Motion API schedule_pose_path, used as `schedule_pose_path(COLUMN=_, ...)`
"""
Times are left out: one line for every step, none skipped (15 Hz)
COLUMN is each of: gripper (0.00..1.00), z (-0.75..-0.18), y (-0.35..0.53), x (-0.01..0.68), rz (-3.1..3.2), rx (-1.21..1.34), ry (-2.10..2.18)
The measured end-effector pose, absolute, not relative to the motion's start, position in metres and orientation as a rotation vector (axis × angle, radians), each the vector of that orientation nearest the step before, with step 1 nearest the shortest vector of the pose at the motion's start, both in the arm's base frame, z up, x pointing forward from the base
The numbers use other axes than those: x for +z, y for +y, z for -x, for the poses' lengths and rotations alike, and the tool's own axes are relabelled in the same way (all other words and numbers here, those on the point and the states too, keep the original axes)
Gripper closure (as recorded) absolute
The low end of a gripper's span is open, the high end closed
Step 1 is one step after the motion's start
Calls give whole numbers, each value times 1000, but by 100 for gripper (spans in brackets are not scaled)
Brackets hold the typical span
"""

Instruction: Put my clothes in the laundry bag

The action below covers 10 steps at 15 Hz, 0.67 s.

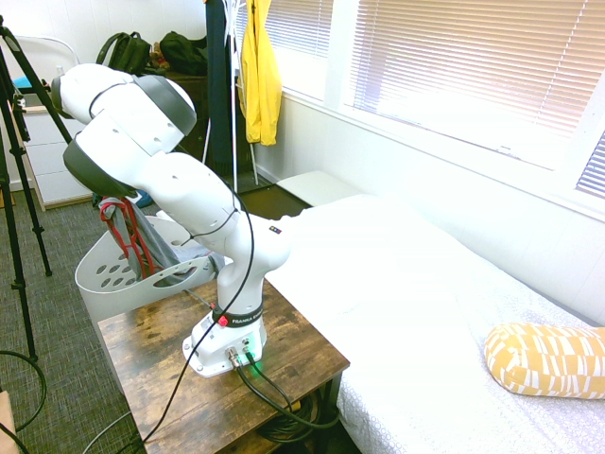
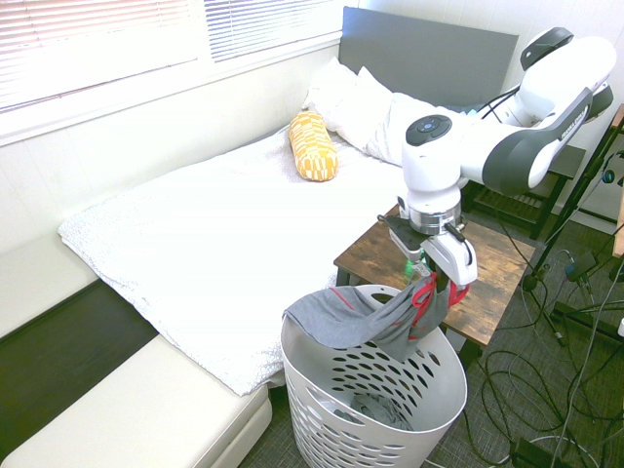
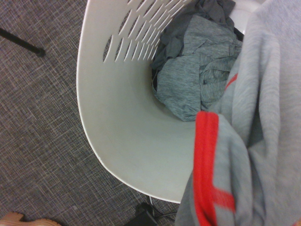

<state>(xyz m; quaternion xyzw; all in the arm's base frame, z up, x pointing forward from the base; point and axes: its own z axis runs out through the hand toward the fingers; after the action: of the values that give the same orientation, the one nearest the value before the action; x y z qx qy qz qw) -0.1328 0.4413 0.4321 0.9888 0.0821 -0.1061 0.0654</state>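
- Grey fabric with red trim, the clothes [image 2: 356, 317], hung from the gripper [image 2: 436, 285] over the mouth of the laundry bag [image 2: 375, 405], one end draped across the rim on the bed side and the other bunched under the fingers.
- On the second exterior view, reading from the left, I saw the white bed [image 2: 224, 244] with its yellow patterned pillow [image 2: 312, 146], then the basket on the carpet, then the wooden side table [image 2: 492, 283] just beside it.
- I read the claw as narrow and pinching the garment at its red-trimmed end; the hanging cloth showed a grip, though the fingertips themselves were partly hidden by fabric.
- Through the wrist view I looked down past the held garment [image 3: 263, 117] into the basket, where other grey clothing [image 3: 193, 80] already lay at the bottom against the white wall [image 3: 122, 132].
- My judgement: the step in hand was the release, and doing it well meant bringing the pinched end further over the middle of the opening before letting go, since the draped end could pull the whole garment out over the rim.
- I would open fully and lift straight up so the trim did not snag on a finger.
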Motion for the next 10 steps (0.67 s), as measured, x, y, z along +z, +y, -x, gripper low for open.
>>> schedule_pose_path(gripper=0, z=133, y=441, x=432, rz=-2983, rx=-321, ry=247)
schedule_pose_path(gripper=0, z=132, y=441, x=431, rz=-2983, rx=-321, ry=247)
schedule_pose_path(gripper=0, z=131, y=441, x=431, rz=-2986, rx=-321, ry=245)
schedule_pose_path(gripper=0, z=129, y=441, x=432, rz=-2990, rx=-323, ry=238)
schedule_pose_path(gripper=0, z=124, y=440, x=435, rz=-2997, rx=-328, ry=229)
schedule_pose_path(gripper=0, z=119, y=439, x=437, rz=-3003, rx=-334, ry=218)
schedule_pose_path(gripper=0, z=112, y=438, x=439, rz=-3009, rx=-335, ry=205)
schedule_pose_path(gripper=0, z=103, y=436, x=442, rz=-3017, rx=-324, ry=187)
schedule_pose_path(gripper=0, z=90, y=433, x=447, rz=-3026, rx=-303, ry=162)
schedule_pose_path(gripper=0, z=72, y=428, x=451, rz=-3036, rx=-276, ry=132)
